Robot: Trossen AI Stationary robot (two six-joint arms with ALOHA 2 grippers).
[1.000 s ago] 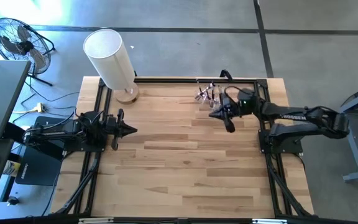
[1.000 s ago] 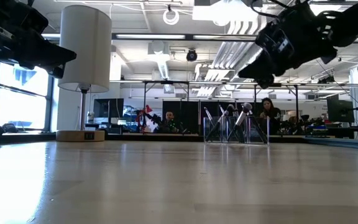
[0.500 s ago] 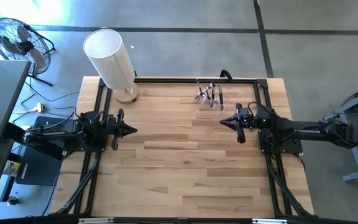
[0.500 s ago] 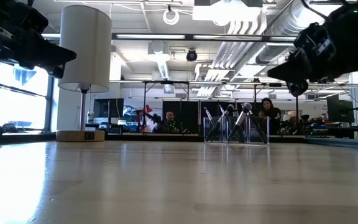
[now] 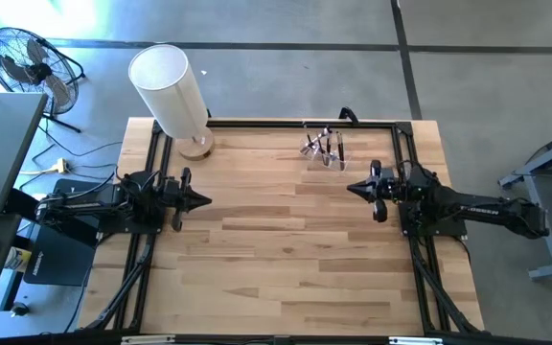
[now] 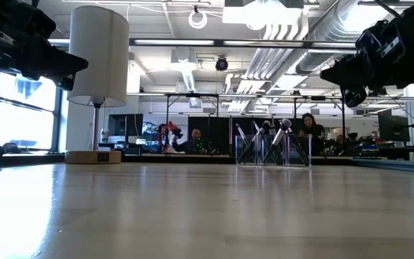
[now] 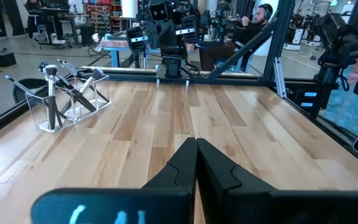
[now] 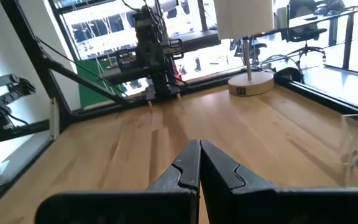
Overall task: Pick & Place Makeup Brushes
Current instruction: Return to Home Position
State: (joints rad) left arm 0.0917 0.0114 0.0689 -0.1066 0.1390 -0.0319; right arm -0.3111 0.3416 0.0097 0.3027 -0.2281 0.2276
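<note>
Daylight is entering through the windows [image 6: 27,115]. Overhead, ceiling strip lights [image 6: 185,42] are shining; the wooden table [image 6: 192,208] is reflecting glare.

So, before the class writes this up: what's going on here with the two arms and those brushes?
Nothing is being handled right now. The makeup brushes stand in the transparent organizer near the table's far edge. The left gripper and the right gripper are both shut and empty, facing each other from the table's two sides, clear of the organizer. No loose brush shows on the table.
</note>
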